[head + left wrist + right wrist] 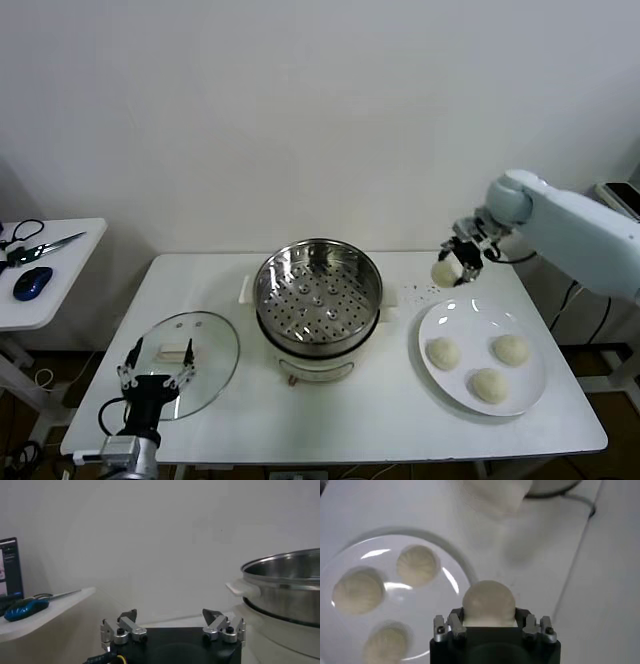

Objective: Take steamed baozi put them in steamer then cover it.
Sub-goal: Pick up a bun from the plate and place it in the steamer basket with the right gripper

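Note:
My right gripper (452, 268) is shut on one cream-white baozi (444, 272) and holds it in the air above the table, behind the white plate and to the right of the steamer. The held baozi fills the jaws in the right wrist view (488, 603). Three more baozi (443, 352) (510, 349) (488, 385) lie on the plate (450, 318). The steel steamer basket (318, 285) stands open and empty on its cream pot base. The glass cover (205, 352) lies flat on the table at front left. My left gripper (156, 362) hovers open over the cover's near edge.
A side table (60, 270) at far left holds a blue mouse (32, 282) and scissors (45, 245). The steamer's side handle (240, 588) and rim show in the left wrist view. A white wall stands behind the table.

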Robot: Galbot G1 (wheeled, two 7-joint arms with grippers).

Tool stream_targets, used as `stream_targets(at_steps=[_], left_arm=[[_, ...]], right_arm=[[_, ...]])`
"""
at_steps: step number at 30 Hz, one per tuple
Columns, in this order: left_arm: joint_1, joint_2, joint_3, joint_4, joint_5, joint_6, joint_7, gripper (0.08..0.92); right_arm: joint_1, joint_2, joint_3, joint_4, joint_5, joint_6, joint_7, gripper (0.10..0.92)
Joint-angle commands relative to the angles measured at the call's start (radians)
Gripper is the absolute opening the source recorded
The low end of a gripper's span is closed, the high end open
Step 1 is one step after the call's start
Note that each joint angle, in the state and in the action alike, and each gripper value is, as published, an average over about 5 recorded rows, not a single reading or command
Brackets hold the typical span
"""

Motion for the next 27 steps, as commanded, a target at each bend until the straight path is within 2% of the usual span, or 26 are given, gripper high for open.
stream_targets(at_steps=[1,8,14,23,27], left_arm=[[0.007,-0.002,0.003,-0.004,0.002,0.003,0.000,0.823],[0.011,-0.006,0.000,-0.006,-0.001,0.002,-0.001,0.823],[0.011,-0.004,-0.005,-0.013,-0.002,0.009,-0.004,0.823],[0.008,-0.003,-0.021,-0.021,-0.005,0.017,-0.006,0.823],[-0.009,-0.010,-0.027,-0.024,-0.007,0.028,-0.010,0.823]], right_arm=[[0.255,0.195,-0.155,0.081,0.011,0.187,-0.025,0.662],[0.160,0.370,-0.061,0.096,-0.203,0.303,-0.005,0.662],[0.012,0.468,0.025,0.034,-0.406,0.383,0.031,0.662],[-0.171,0.534,0.119,-0.081,-0.684,0.465,0.086,0.662],[-0.234,0.547,0.156,-0.122,-0.751,0.480,0.101,0.662]])
